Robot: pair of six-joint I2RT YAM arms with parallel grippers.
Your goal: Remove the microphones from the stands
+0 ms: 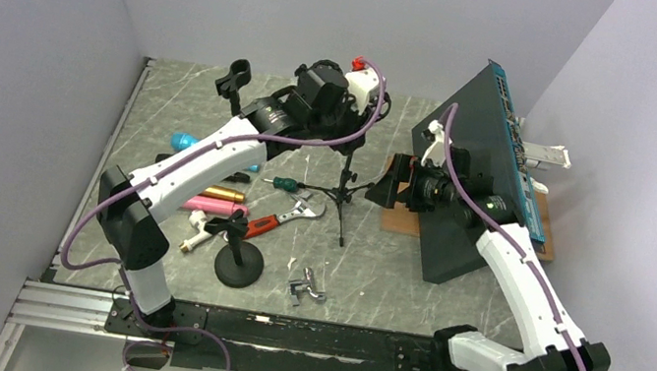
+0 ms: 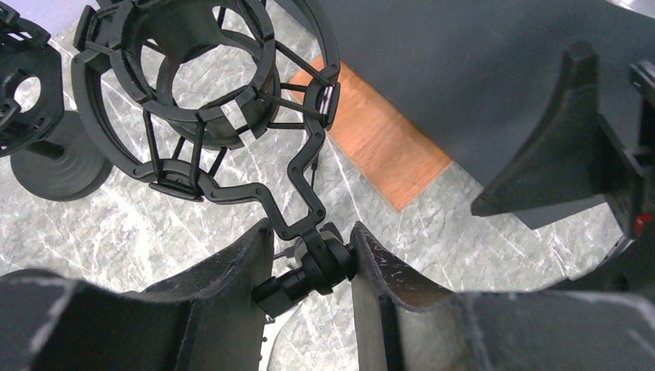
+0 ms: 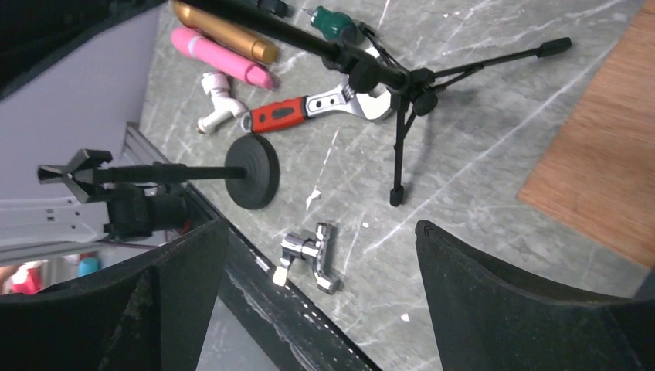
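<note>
A black tripod stand (image 1: 347,187) stands mid-table; it also shows in the right wrist view (image 3: 402,85). Its black shock mount (image 2: 201,85) looks empty, with the table visible through the ring. My left gripper (image 1: 357,92) is opening around the mount's swivel joint (image 2: 320,267) at the top of the stand. A pink microphone (image 1: 202,204) and a gold microphone (image 1: 224,194) lie on the table to the left, and a blue one (image 1: 182,140) lies farther back. My right gripper (image 1: 391,184) is open and empty (image 3: 320,232), hovering right of the tripod.
A round-base stand with a clip (image 1: 239,261) stands near the front. A red-handled wrench (image 1: 284,221), a green screwdriver (image 1: 285,183) and a chrome fitting (image 1: 306,287) lie around the tripod. A large dark panel (image 1: 476,169) leans at right over a wooden board (image 1: 399,219).
</note>
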